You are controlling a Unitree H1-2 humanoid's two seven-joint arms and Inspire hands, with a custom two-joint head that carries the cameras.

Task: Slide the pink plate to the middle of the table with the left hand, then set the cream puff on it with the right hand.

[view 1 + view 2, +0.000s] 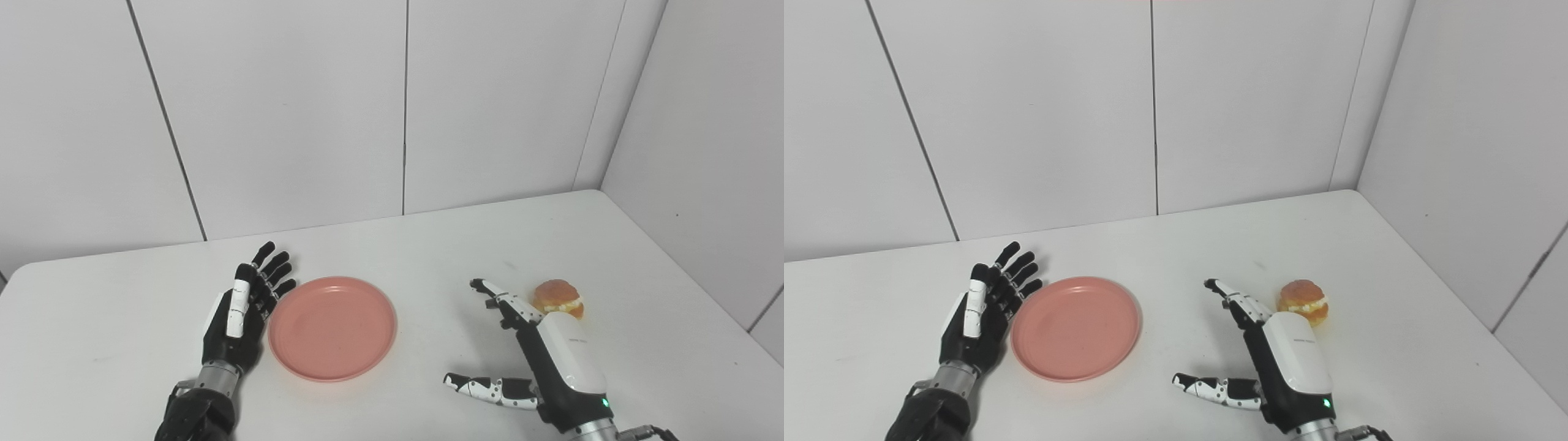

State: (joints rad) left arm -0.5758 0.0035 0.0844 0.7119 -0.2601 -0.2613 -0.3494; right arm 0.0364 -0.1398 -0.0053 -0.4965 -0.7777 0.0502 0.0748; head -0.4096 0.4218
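Left eye view: a white table (429, 245) against plain white wall panels; a pink plate (332, 327) lies flat left of the table's centre, with the left hand (242, 312) standing edge-on just beside its left rim, fingers straight and apart, holding nothing, and whether it touches the rim cannot be told. To the right, the right hand (539, 349) is spread wide, thumb pointing left and fingers reaching far, empty, with the cream puff (558, 298) sitting on the table just past it, partly hidden by its white back. The likely risks: a push landing high on the rim could tip or spin the plate rather than slide it, and a hard squeeze could crush the soft puff and press out its cream. Right eye view: the same layout from a little to the right; the plate (1075, 327) looks short of the middle, the left hand (983, 312) open beside it, the right hand (1274, 361) open near the puff (1303, 301), which lies well apart from the plate. Faint small print on the right hand's white shell is too tiny to read; no other writing shows
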